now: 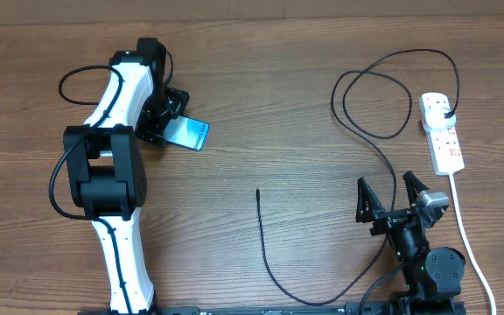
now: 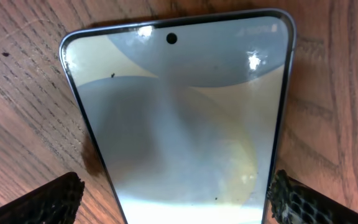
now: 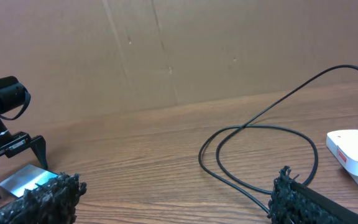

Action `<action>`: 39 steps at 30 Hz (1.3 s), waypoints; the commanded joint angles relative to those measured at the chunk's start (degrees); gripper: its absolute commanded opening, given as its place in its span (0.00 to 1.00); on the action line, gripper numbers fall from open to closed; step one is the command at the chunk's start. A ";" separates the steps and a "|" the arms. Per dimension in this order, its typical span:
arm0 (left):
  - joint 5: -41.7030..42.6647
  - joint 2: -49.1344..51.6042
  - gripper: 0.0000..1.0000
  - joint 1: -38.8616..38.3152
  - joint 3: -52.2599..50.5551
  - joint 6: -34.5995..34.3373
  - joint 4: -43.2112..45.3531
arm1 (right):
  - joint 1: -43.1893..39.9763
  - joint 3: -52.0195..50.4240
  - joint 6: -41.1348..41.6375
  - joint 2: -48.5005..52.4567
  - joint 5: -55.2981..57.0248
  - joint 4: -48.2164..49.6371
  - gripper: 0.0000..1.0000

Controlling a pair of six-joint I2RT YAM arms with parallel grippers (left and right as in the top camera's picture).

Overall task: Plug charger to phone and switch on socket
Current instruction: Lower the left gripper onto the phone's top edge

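Phone (image 2: 179,118) lies flat right under my left end effector (image 2: 179,200), and I can see it between the two black fingers (image 2: 58,198). Those fingers stand wide apart and hold nothing. I cannot tell if they touch the phone's edges. From above, the left end effector (image 1: 171,120) is at the far left of the worktop (image 1: 261,105), and the phone (image 1: 188,133) pokes out beside it with its screen lit pale blue.

My right end effector (image 1: 384,179) is at the near right side. It is wide open too, and empty. In its own camera the gap of the right end effector (image 3: 166,200) shows the black cable looped on the wood.

Going outward, the charger (image 1: 263,236) is a thin black cable. Its slim tip rests alone in the middle of the worktop, well apart from the phone. The cable runs along the near edge, passes just beside the right fingers (image 3: 291,196), makes a big loop (image 3: 260,155), and ends in a white plug on the far end of the socket (image 1: 444,140). The socket is white and lies at the right side, with its thick white cord (image 1: 467,241) trailing toward me.
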 commanded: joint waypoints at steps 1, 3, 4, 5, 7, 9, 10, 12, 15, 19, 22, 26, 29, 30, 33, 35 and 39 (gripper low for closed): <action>-0.98 0.48 1.00 -0.76 -0.83 1.16 0.39 | 0.28 -0.57 -0.42 -0.57 0.57 0.15 1.00; -1.62 0.46 1.00 -1.03 -0.83 1.18 0.66 | 0.28 -0.57 -0.42 -0.57 0.57 0.15 1.00; -1.75 0.46 1.00 -1.18 -0.83 1.18 0.81 | 0.28 -0.57 -0.42 -0.57 0.57 0.15 1.00; -1.73 0.46 1.00 -1.36 -0.83 1.18 0.87 | 0.28 -0.57 -0.42 -0.57 0.57 0.15 1.00; -1.75 0.46 1.00 -1.66 -0.83 1.20 1.27 | 0.28 -0.57 -0.42 -0.57 0.57 0.15 1.00; -1.88 0.46 1.00 -1.99 -0.83 1.18 1.77 | 0.28 -0.57 -0.42 -0.57 0.57 0.15 1.00; -1.95 0.46 1.00 -2.14 -0.83 1.16 1.95 | 0.28 -0.57 -0.42 -0.57 0.57 0.15 1.00; -2.25 0.46 1.00 -2.27 -0.83 1.14 2.34 | 0.28 -0.57 -0.42 -0.55 0.57 0.15 1.00; -2.78 0.46 1.00 -2.27 -0.83 1.14 2.25 | 0.28 -0.57 -0.42 -0.57 0.57 0.15 1.00; -3.06 0.46 1.00 -2.23 -0.83 1.14 1.95 | 0.28 -0.57 -0.42 -0.57 0.57 0.15 1.00; -3.06 0.46 1.00 -2.23 -0.83 1.14 1.79 | 0.28 -0.57 -0.42 -0.57 0.57 0.15 1.00; -3.19 0.46 1.00 -2.25 -1.01 1.14 1.46 | 0.28 -0.57 -0.42 -0.57 0.57 0.15 1.00; -3.19 0.46 0.99 -2.25 -1.55 0.92 1.55 | 0.28 -0.57 -0.42 -0.57 0.57 0.15 1.00; -3.19 0.46 1.00 -2.25 -1.79 0.85 1.66 | 0.28 -0.57 -0.42 -0.57 0.57 0.15 1.00; -3.21 0.46 1.00 -2.23 -2.49 0.00 1.73 | 0.28 -0.57 -0.39 -0.57 0.57 0.15 1.00; -3.21 0.46 1.00 -2.23 -3.04 -0.50 2.03 | 0.28 -0.57 -0.42 -0.57 0.57 0.15 1.00; -3.02 0.46 1.00 -2.23 -3.65 -0.59 3.15 | 0.28 -0.57 -0.42 -0.57 0.57 0.15 1.00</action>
